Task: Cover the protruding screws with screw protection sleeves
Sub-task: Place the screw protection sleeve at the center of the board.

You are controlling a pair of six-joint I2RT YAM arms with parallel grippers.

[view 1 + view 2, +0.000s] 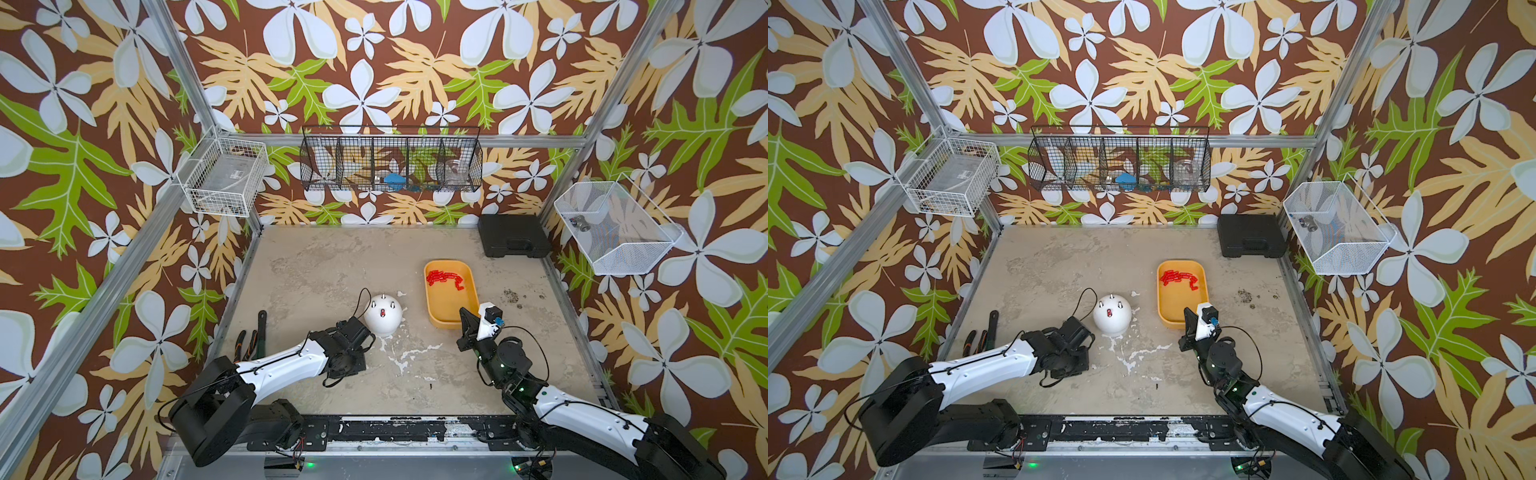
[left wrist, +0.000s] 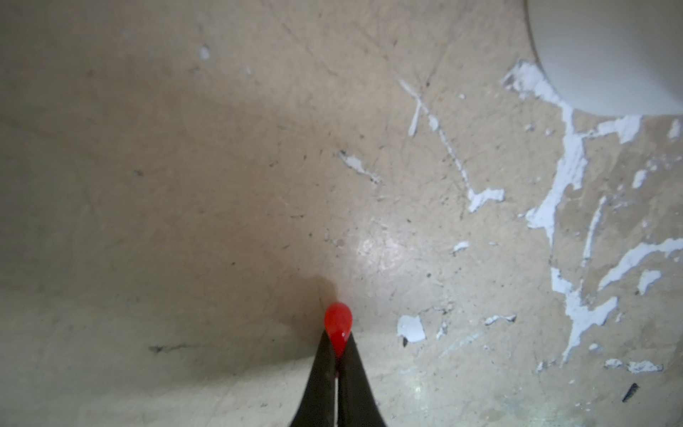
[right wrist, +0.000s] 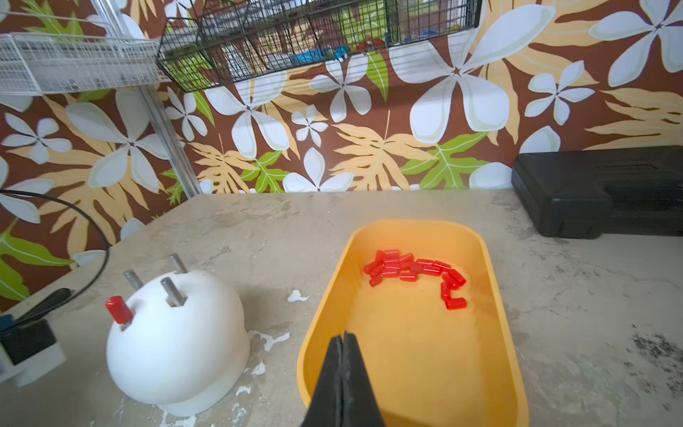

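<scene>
The left end effector (image 2: pixel 337 345) pinches one red sleeve (image 2: pixel 337 323) low over the table (image 2: pixel 221 166), beside the white dome (image 3: pixel 173 344). The right end effector (image 3: pixel 343 345), pressed together and empty, hovers over the orange tray (image 3: pixel 497 295) of spare screw protection sleeves (image 3: pixel 410 270). One stud wears a red cap (image 3: pixel 119 309); three protruding screws (image 3: pixel 173 292) stand bare. The sleeve is gripped by its tip (a thin hold) and could slip or go on crooked. A black cable (image 1: pixel 362 300) loops beside the dome; pliers (image 1: pixel 249 343) lie well clear.
</scene>
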